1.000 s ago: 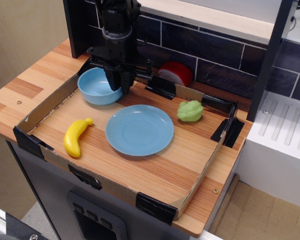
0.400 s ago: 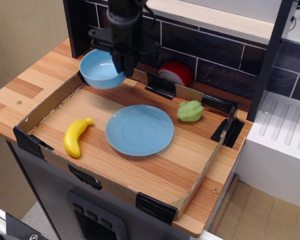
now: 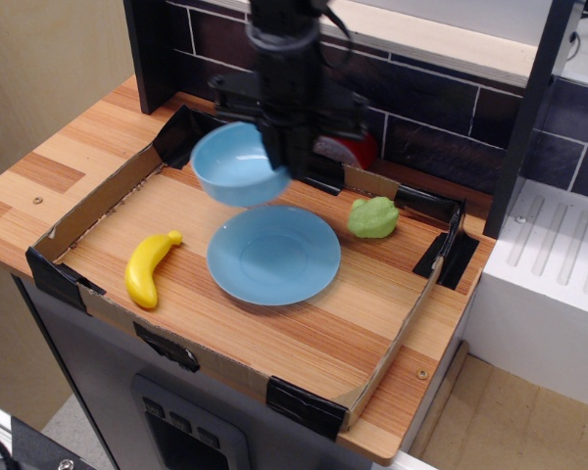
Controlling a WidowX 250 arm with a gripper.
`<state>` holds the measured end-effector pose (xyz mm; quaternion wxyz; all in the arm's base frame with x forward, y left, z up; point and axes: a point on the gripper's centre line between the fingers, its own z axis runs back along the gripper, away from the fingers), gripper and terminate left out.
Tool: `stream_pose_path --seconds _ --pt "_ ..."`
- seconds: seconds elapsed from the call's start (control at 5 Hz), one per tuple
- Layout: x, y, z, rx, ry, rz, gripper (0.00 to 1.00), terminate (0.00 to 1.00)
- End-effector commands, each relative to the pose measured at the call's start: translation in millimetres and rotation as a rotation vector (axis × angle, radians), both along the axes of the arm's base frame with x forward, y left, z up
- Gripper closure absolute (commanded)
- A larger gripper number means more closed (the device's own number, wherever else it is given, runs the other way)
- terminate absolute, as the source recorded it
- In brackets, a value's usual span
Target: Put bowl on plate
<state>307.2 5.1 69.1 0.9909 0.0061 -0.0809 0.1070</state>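
Moved: since a second ago the bowl (image 3: pixel 237 165) has been lifted from the tray's back left corner and carried right, toward the plate.
Bowl: light blue, deep, held in the air, tilted slightly, above the plate's back left edge.
Gripper (image 3: pixel 286 157): black, clamped on the bowl's right rim.
Plate (image 3: pixel 273 255): flat, light blue, bare, mid-tray.
Nearby: yellow banana (image 3: pixel 151 266) to the left, green toy (image 3: pixel 373 216) to the right, red object (image 3: pixel 344 143) behind; cardboard tray wall (image 3: pixel 88 213).
Doing it well: centre the bowl over the plate's well, level it, lower gently, then release.
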Motion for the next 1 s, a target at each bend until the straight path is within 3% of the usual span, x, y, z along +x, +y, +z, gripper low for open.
stream_pose_path --seconds 0.0,0.4,0.8 --pt "-10 -12 -6 0.036 -0.035 -0.022 1.0 0.0" --pt "-12 -5 -25 0.065 -0.052 -0.026 1.0 0.0" --pt "-15 -15 -26 0.046 -0.046 -0.02 1.0 0.0"
